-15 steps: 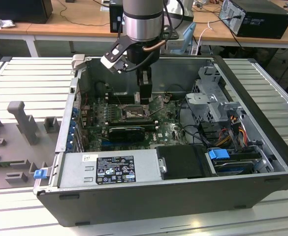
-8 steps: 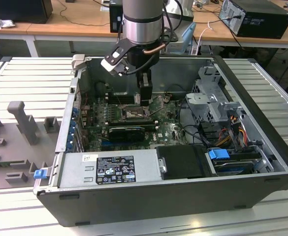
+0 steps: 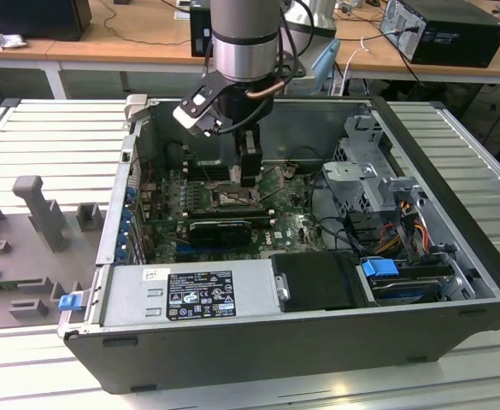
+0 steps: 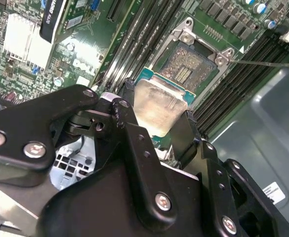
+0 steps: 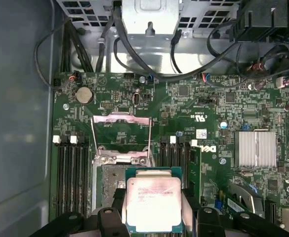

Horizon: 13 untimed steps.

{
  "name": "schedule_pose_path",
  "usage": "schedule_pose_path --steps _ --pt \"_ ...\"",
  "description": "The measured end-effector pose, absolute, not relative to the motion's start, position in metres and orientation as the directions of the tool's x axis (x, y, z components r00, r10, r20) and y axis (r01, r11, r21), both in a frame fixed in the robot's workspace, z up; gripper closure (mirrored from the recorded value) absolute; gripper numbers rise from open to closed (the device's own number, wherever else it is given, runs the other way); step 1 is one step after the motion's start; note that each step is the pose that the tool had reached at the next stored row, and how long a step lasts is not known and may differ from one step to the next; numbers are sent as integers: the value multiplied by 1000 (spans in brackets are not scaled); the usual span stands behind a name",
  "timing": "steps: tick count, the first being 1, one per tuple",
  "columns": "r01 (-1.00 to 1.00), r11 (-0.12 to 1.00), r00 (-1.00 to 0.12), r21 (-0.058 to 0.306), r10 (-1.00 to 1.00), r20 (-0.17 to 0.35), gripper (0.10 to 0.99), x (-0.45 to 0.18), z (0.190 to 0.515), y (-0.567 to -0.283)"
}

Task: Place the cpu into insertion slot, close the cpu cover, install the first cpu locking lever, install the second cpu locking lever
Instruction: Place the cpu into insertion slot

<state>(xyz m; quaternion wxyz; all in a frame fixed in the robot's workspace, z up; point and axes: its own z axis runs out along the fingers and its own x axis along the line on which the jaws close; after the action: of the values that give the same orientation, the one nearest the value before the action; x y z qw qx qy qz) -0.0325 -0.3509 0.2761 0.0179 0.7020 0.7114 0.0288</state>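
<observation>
Cpu (image 5: 153,205) in jaws near insertion slot (image 4: 188,69), memory slots (image 5: 72,173)

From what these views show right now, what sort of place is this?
Probably a robotics or computer-assembly lab. An open computer case sits on a slatted metal bench, the gripper holds the cpu above the motherboard, and wooden desks behind carry another computer.

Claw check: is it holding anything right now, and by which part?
Yes: the claw holds the cpu by two opposite side edges, pale face showing, close over the open insertion slot, not seated.
</observation>
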Motion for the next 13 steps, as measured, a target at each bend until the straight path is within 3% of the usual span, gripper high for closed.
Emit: schedule_pose_path --steps 13 --pt "997 55 -56 54 998 16 557 -36 257 -351"
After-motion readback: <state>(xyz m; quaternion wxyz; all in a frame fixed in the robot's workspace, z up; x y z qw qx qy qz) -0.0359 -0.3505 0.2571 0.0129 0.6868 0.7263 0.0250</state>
